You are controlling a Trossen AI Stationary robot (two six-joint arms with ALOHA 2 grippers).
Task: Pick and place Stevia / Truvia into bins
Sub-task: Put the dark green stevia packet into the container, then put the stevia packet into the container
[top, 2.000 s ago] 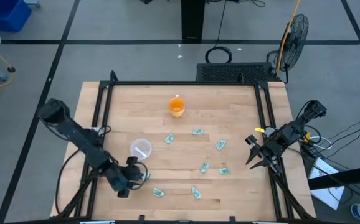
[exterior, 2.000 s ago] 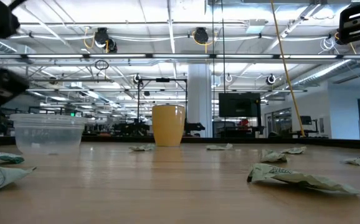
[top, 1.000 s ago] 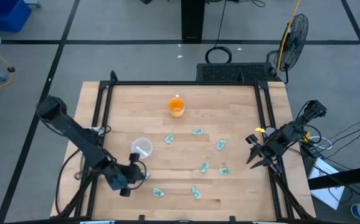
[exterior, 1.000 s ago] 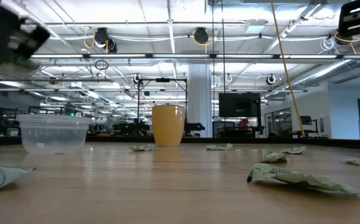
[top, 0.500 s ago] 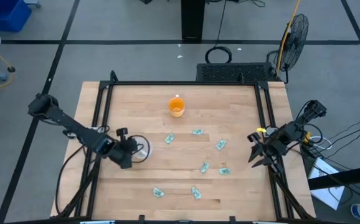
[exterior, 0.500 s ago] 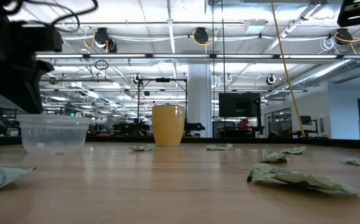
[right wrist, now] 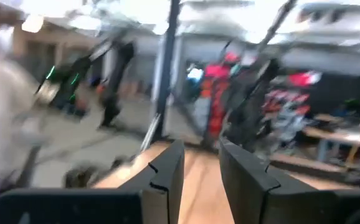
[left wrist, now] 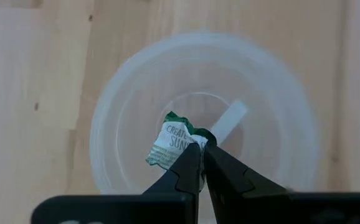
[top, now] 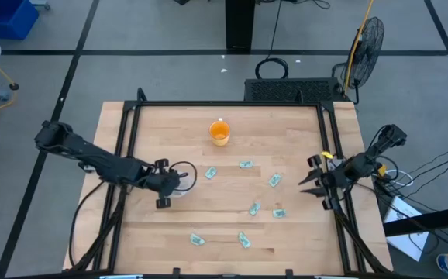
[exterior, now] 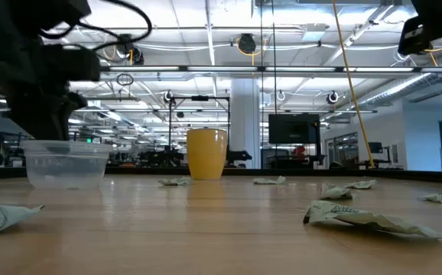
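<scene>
The left tool [left wrist: 200, 147] is held directly over the clear cup [top: 179, 175] at the desk's [top: 232, 236] nine o'clock side, its fingers nearly together and pinching a green-and-white packet [left wrist: 172, 142] above the cup's mouth. The right tool [top: 304, 181] is kept at the three o'clock edge, fingers parted narrowly with nothing between them. Loose packets [top: 244, 240] are scattered from centre toward six o'clock, with an orange cup [top: 219, 133] at twelve.

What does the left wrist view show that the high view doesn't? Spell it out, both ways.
Left wrist only: the left gripper pinching a green-and-white packet right above the clear cup, jaws nearly together.

High only: the orange cup, loose packets across the table, and the right gripper at the right edge.

Both: the clear cup and the left gripper over it.
</scene>
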